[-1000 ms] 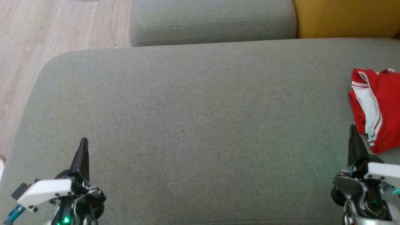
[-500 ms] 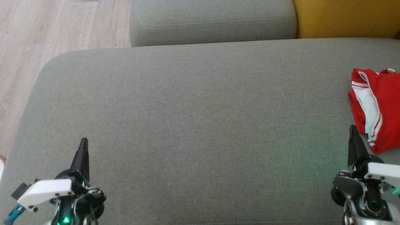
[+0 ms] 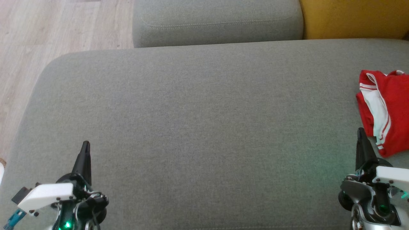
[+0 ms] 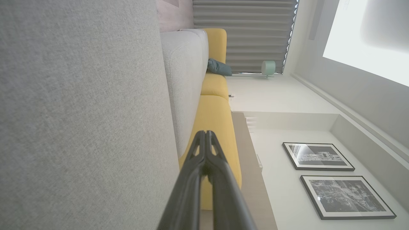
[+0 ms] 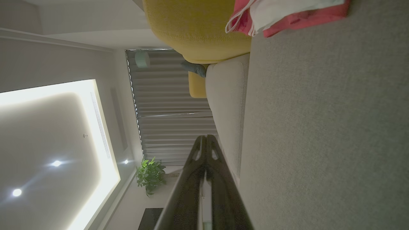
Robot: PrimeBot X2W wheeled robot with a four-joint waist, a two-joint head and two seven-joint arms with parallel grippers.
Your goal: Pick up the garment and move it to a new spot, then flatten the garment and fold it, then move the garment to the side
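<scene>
Hovering low over the wide grey woven-fabric sofa seat, my left end effector has its two long dark fingers pressed together into one narrow point, with nothing between them. My right end effector is the same: fingers pinched fully together, holding nothing. Both point away from me, toward the back of the sofa.

The folded red fabric garment with white panels and thin white stripes lies flat on the seat, ahead of my right end effector and to its right, and is cut off by the right edge of the head view. From the head, its nearest red fold looks just beside my right fingertips, on their outer side. The right wrist view shows bare grey seat between those fingers and the cloth, so they are apart. In that view the garment lies near a mustard-yellow fabric cushion. From my left end effector the garment is well apart, across nearly the whole seat to its right.

Ahead of my left end effector and somewhat to its right, past the seat's far edge, sits a rounded grey fabric back cushion. The yellow cushion adjoins it, ahead of my right end effector. Pale wood-plank floor lies to the left of my left end effector.
</scene>
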